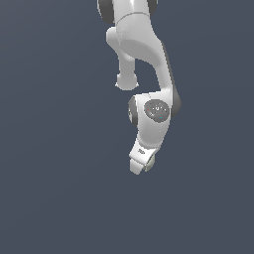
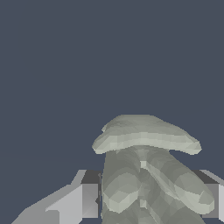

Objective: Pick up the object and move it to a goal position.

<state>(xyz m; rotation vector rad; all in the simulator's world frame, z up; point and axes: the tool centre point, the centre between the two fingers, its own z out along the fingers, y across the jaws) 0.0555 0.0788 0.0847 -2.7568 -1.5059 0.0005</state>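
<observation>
In the wrist view the object, a lumpy pale grey-green block with ridges and a flared cap-like end, sits between my gripper and fills the gap. One finger presses on one side of it, the other finger on the opposite side. In the exterior view the white arm hangs down the middle and my gripper points downward; the object is hidden behind the hand there. The gripper is shut on the object.
Only a flat dark blue-grey surface shows around the arm in both views. No goal marker or other object shows.
</observation>
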